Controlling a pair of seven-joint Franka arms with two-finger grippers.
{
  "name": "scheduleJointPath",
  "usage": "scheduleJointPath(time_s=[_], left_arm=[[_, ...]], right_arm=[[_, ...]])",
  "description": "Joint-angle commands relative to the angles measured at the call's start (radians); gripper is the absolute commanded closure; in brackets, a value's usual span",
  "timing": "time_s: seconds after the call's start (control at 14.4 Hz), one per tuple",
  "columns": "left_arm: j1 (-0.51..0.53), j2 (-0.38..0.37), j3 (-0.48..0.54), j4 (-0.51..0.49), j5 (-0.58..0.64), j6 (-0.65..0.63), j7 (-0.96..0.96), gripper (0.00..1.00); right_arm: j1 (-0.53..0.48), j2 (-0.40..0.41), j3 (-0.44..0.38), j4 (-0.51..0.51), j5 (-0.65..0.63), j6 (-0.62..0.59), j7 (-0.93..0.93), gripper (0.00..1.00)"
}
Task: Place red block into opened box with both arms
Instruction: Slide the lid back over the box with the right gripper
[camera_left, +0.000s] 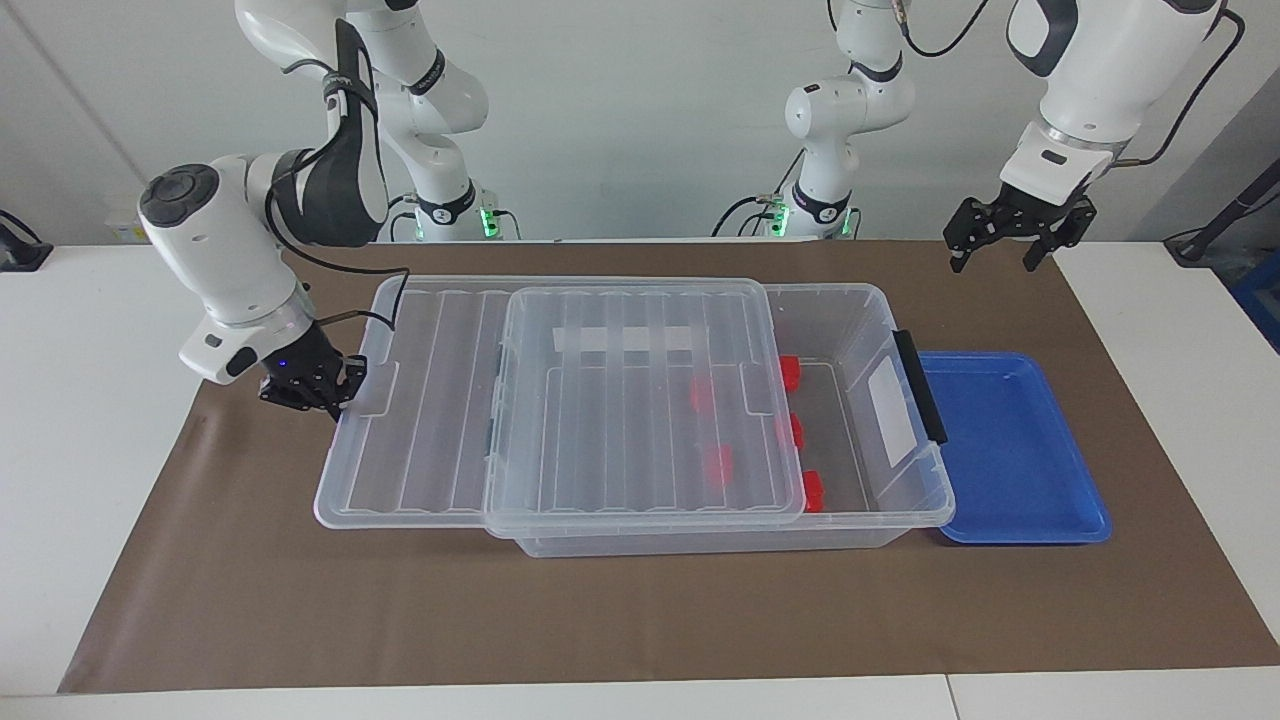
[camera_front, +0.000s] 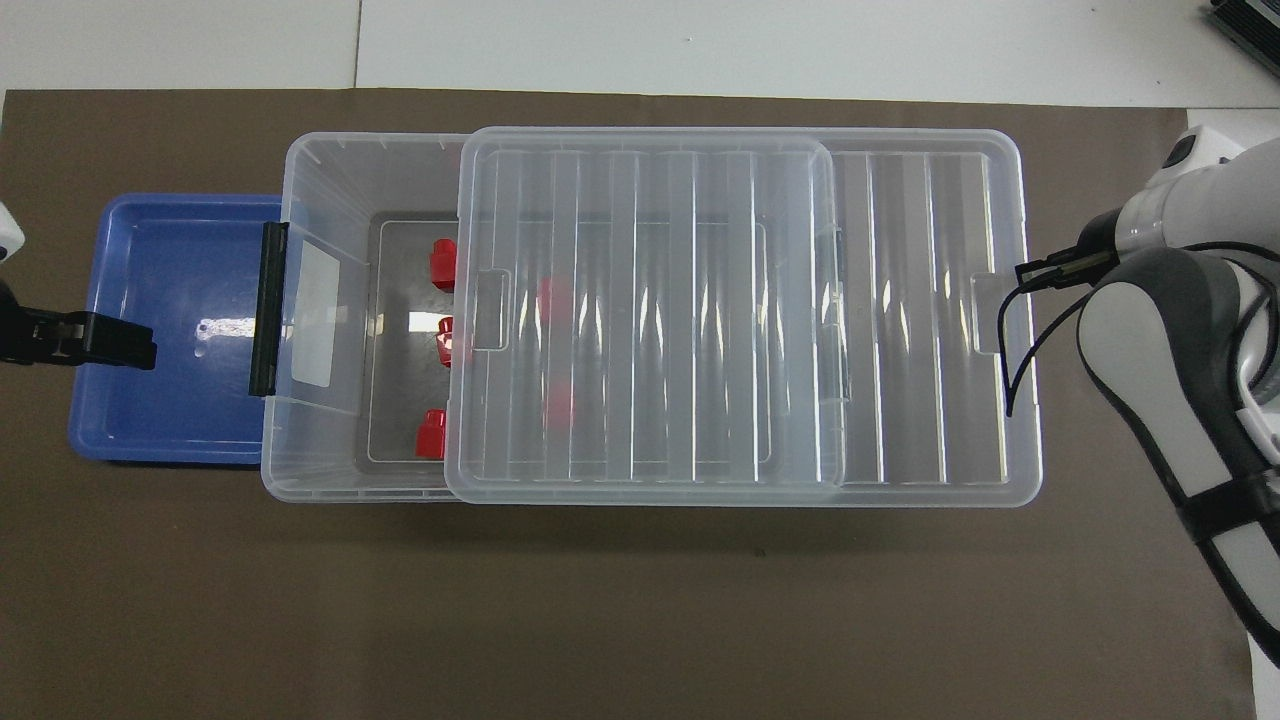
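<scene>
The clear box (camera_left: 905, 330) lies across the brown mat with its ribbed lid (camera_left: 640, 400) slid partway over it. Several red blocks lie on its floor: three (camera_left: 790, 372) (camera_left: 797, 430) (camera_left: 813, 492) at the lid's edge, two more dimly under the lid (camera_left: 705, 392). My right gripper (camera_left: 325, 392) is shut and presses against the lid's end toward the right arm's side. My left gripper (camera_left: 993, 262) hangs open and holds nothing, up over the blue tray. From above, the box (camera_front: 320, 170), lid (camera_front: 650, 310), blocks (camera_front: 441, 265), right gripper (camera_front: 1050, 272) and left gripper (camera_front: 140, 345) all show.
A shallow blue tray (camera_left: 1010, 440) (camera_front: 170, 400) sits against the box's black-handled end (camera_left: 920, 385), toward the left arm's end. The lid overhangs the box toward the right arm's end. Brown mat (camera_left: 600, 620) surrounds the box.
</scene>
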Motion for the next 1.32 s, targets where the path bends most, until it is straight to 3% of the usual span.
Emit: scheduleJointPath(time_s=[0.0,0.77,1.04,1.25], left_arm=[[-0.005,-0.004,-0.004,0.010,-0.014,-0.017,0.013,0.00],[-0.030,-0.007,0.007,0.000,-0.017,0.009,0.013,0.00],[-0.135,-0.007,0.120,0.000,-0.015,0.011,0.015,0.00],[-0.142,-0.006,0.127,0.001,-0.015,0.011,0.015,0.00]], right_arm=[[0.034,0.010,0.003,0.000,0.024,0.014,0.063,1.00],[0.132,0.007,0.006,-0.007,0.052,0.011,0.173,1.00],[0.146,0.007,0.007,-0.012,0.075,0.012,0.175,1.00],[0.171,0.007,0.007,-0.013,0.083,0.014,0.181,1.00]])
